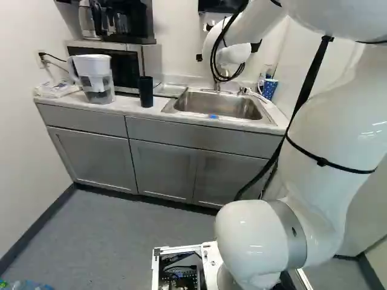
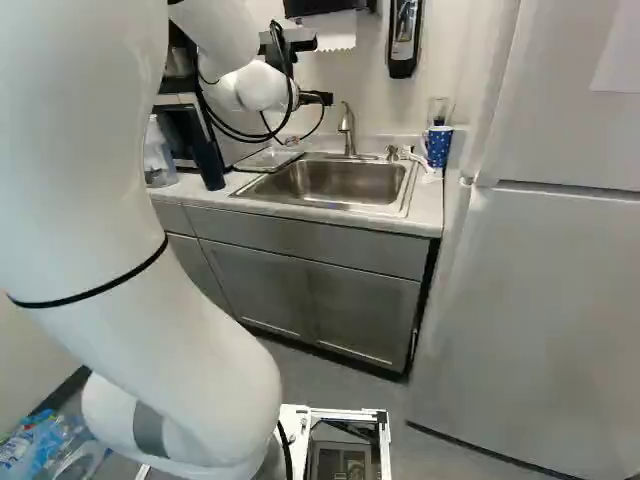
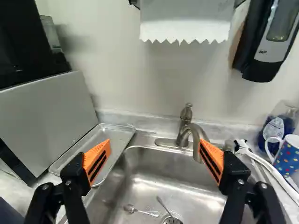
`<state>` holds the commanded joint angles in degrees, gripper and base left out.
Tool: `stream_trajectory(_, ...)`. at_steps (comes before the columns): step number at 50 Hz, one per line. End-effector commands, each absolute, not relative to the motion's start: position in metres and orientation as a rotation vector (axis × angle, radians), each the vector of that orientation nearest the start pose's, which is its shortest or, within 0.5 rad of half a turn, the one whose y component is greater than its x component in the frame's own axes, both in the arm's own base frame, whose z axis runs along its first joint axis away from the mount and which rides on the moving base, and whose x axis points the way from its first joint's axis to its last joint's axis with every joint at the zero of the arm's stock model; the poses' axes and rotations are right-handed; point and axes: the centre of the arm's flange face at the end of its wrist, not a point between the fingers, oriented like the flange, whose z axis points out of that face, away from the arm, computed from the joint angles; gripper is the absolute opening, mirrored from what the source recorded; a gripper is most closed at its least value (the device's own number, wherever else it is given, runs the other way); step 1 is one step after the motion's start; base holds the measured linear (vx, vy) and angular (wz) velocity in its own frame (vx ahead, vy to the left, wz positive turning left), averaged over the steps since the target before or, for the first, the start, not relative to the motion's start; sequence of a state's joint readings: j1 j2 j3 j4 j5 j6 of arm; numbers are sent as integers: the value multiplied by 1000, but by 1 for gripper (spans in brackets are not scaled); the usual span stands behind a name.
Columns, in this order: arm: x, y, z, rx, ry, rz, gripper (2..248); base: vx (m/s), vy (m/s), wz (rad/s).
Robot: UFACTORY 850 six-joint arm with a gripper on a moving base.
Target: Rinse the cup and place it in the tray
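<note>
Well left of the sink (image 3: 163, 186), a pitcher (image 1: 97, 75), contents hard to make out. Nearer the sink, a dark tumbler (image 1: 146, 91) — inside hidden. Just left of the sink, a tray (image 3: 100, 140), partly behind a finger pad in the wrist view. In the sink, a spoon (image 3: 145, 212) and a utensil (image 3: 163, 205), lower end unclear by the drain. Above the sink, the gripper (image 2: 320, 98), jaws spread wide. Right of the sink, the dotted cup (image 3: 286, 161) — upright, inside hidden, cut off in the wrist view. Also right of the sink, farther back, a bottle (image 3: 275, 128), blue inside.
</note>
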<state>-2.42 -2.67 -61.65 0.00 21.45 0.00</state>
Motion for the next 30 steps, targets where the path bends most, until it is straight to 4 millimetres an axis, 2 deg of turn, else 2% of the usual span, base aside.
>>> stream_trajectory(30,549,-23,648,-2420,51,-2046,247,74,-50,171)
